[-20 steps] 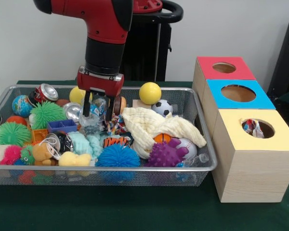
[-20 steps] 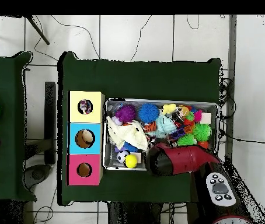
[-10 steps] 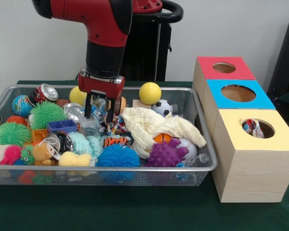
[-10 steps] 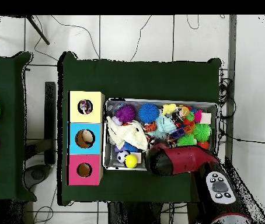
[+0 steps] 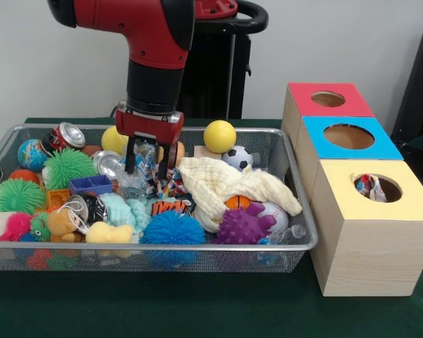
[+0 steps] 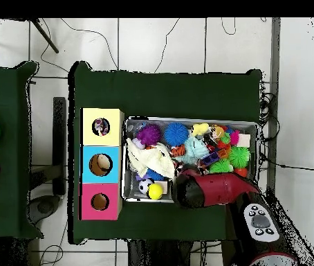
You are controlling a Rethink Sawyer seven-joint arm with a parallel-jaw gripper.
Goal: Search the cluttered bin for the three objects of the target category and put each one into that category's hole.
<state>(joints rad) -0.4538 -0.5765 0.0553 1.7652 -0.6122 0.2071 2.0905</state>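
Red-black robot hand (image 5: pixel 146 161) hovering over far middle of wire mesh bin (image 5: pixel 197 248), fingers open around crumpled clear plastic bottle (image 5: pixel 139 171), probably for carrying right toward yellow-topped wooden box (image 5: pixel 370 225), whose hole already holds something.

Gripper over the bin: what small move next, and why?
Probably shift slightly right, fingers still open. The gripper hangs among the toys in the wire bin with crinkly clear plastic between its fingers, so a short shift should line them up better around it.
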